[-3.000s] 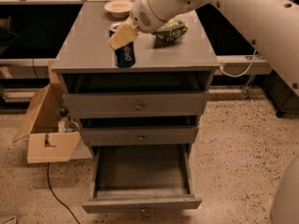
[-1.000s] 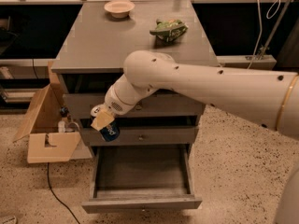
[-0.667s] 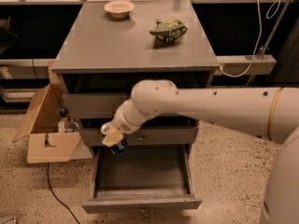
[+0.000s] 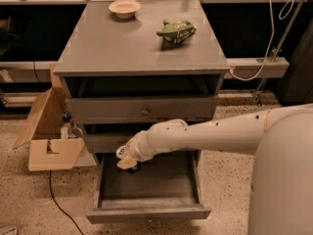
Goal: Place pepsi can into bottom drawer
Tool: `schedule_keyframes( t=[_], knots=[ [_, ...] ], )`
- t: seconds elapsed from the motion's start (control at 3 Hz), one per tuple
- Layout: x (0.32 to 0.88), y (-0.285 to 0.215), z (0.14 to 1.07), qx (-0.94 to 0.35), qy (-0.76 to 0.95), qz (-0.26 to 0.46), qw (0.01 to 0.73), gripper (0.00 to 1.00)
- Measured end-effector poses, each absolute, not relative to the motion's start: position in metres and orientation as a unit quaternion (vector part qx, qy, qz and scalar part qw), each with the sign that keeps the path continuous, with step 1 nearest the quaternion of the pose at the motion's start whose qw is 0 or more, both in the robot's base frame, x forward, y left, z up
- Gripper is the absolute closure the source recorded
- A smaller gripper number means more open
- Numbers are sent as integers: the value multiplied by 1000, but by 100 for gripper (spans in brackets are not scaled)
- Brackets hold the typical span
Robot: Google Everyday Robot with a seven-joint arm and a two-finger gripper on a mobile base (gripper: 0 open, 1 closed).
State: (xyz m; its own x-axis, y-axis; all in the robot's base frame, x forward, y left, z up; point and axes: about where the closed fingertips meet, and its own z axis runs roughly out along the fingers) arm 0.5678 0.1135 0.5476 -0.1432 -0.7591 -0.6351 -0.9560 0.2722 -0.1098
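Nearest the camera, the bottom drawer [image 4: 146, 213] of a grey cabinet stands pulled open, its plain front panel towards the viewer and its floor showing. A thick white arm [image 4: 220, 131] reaches in from the right edge and runs leftward across the cabinet front. At its end the claw [image 4: 126, 161] hangs over the back left part of the open drawer, just under the middle drawer [image 4: 105, 142]. The claw is clenched around the can [image 4: 133, 169], of which only a small dark blue part shows below the tan fingers [image 4: 125, 163]. The can is over the drawer's inside; whether it touches the drawer floor cannot be told.

Above the middle drawer, the top drawer [image 4: 142, 110] is shut. Left of the cabinet an open cardboard box [image 4: 51, 153] sits on the speckled floor.

Farther back, the tabletop [image 4: 107, 43] carries a green bag [image 4: 176, 31] at right of centre and a cream bowl [image 4: 124, 8] near the far edge, well apart.
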Motion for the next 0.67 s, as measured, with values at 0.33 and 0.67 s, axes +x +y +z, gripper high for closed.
schedule_keyframes(
  t=[0.33,0.67],
  knots=[
    [579,119,548,-570,735,160,331,100],
    [579,119,545,-570,734,159,332,100]
  ],
)
